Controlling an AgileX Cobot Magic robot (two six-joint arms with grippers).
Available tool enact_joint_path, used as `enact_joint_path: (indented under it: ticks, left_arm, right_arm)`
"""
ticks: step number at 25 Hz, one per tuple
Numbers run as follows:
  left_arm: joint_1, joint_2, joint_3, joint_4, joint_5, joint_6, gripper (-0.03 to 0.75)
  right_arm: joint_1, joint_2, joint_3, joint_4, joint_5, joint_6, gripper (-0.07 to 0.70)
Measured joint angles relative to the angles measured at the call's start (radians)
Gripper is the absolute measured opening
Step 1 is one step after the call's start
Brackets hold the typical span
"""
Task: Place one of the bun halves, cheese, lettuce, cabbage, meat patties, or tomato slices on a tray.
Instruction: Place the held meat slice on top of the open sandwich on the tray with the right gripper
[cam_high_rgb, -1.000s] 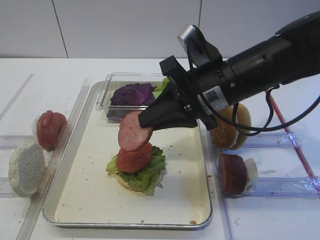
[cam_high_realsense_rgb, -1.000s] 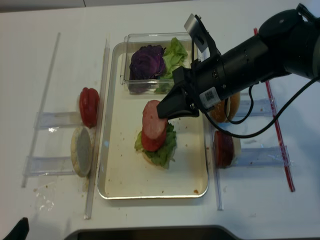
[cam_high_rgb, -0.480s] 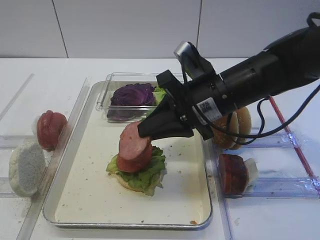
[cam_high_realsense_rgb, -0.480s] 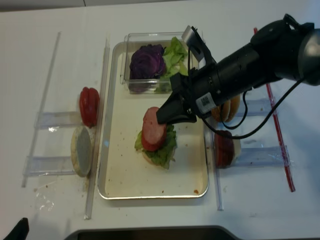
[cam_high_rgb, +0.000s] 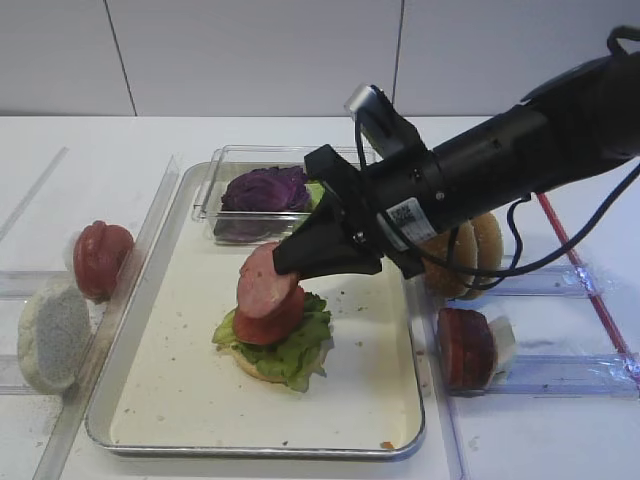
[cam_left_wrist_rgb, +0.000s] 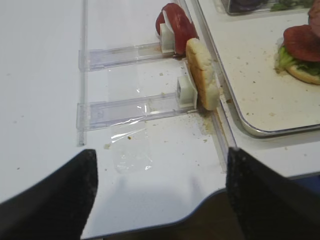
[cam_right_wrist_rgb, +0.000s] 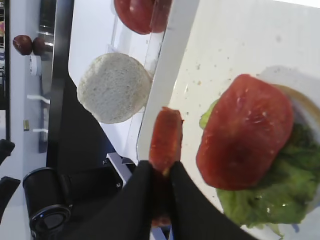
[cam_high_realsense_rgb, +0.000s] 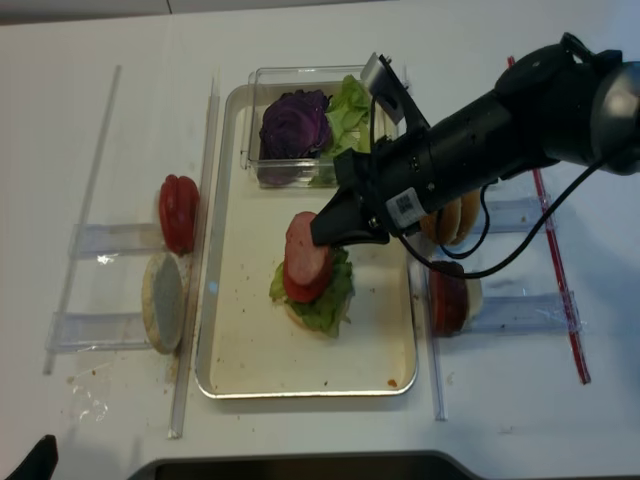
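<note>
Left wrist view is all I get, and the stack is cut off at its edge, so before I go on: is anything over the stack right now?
Observer: Yes. The right gripper is shut on a meat patty, held tilted above the tomato slice that tops the stack.
Operator: Has it landed?
Observer: In the high view its lower edge is at the tomato slice, but I cannot tell whether they touch.
Operator: Anything left on the far side of the tray?
Observer: Golden-brown bun halves and a second patty stand on edge in clear racks to the right of the tray.
</note>
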Motion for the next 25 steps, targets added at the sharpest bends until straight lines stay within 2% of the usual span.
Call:
enact_joint_path:
  ticks: [12,25]
  left_arm:
    - [0.000,0.000,0.000,0.000,0.000,0.000,0.492]
    - [0.000,0.000,0.000,0.000,0.000,0.000,0.492]
  right_arm:
    - [0.006,0.071,0.000,0.009,0.002,-0.011,0.104]
    - [0.008,0.073,0.000,0.013,-0.024,-0.022,0.116]
